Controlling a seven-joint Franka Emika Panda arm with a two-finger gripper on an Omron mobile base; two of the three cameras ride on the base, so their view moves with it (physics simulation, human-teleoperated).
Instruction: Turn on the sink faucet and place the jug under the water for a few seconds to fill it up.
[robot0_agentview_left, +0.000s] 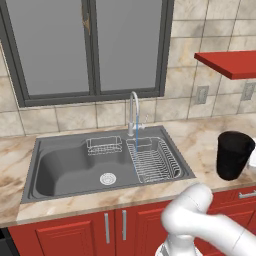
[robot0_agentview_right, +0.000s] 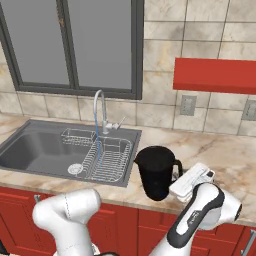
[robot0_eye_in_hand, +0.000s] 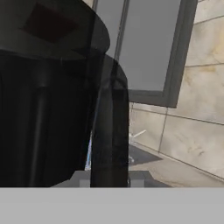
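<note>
The gripper (robot0_agentview_right: 176, 176) is clamped on the jug's side handle (robot0_eye_in_hand: 111, 131), its fingers closed around the thin loop. The black jug (robot0_agentview_right: 156, 172) stands on the counter (robot0_agentview_right: 220, 150) near its front edge, just right of the sink (robot0_agentview_right: 30, 150), where water (robot0_agentview_right: 98, 145) already runs from the faucet (robot0_agentview_right: 100, 107). The hold on one side could let the jug swing, tip or slip when lifted, or clip the sink's rim.
</note>
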